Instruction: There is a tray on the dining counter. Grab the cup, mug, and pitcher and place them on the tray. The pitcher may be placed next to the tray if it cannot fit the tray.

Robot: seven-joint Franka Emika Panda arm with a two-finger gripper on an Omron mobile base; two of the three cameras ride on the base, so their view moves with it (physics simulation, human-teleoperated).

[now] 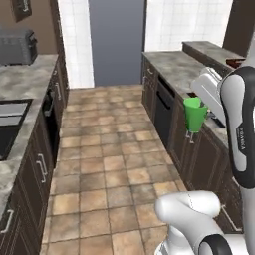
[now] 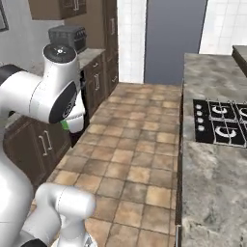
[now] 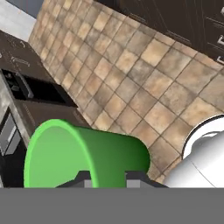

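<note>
1 green cup [image 1: 194, 114] up in the air, clamped near its rim by the gripper [image 3: 108, 177], hanging over the tiled floor [image 1: 109, 174] beside the dining counter [image 2: 212, 169]. 4 burners counted on the hob [image 2: 222, 123].

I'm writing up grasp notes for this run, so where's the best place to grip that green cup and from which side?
Grip the cup across its side wall, from the side. It has no handle and tapers to a narrower base, so a pinch on the wider upper wall should resist slipping down. The gripper seems to hold it about that way, shut on the wall and clear of the floor.
</note>
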